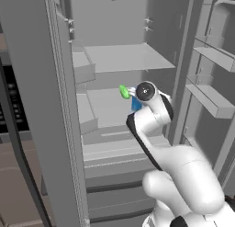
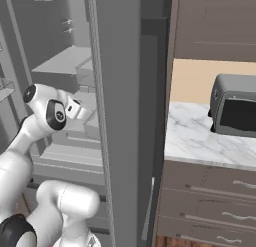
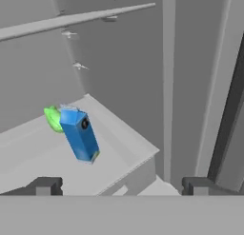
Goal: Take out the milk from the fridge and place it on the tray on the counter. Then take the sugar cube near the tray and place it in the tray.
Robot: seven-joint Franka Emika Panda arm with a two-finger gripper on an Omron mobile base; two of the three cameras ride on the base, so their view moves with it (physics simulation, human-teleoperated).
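Milk (image 3: 79,134), a small blue carton, stands tilted on a grey shelf (image 3: 114,148).

Milk (image 3: 79,134): small blue carton w/ dark spot on one face, leaning in the hand view, on a grey shelf inside the fridge (image 1: 124,56); in left base view just a blue bit shows. Fridge: tall, grey, doors open, grey shelves + door bins. Tabletop (image 2: 200,136): white marble w/ grey veins, right of fridge, above brown drawers w/ metal handles.
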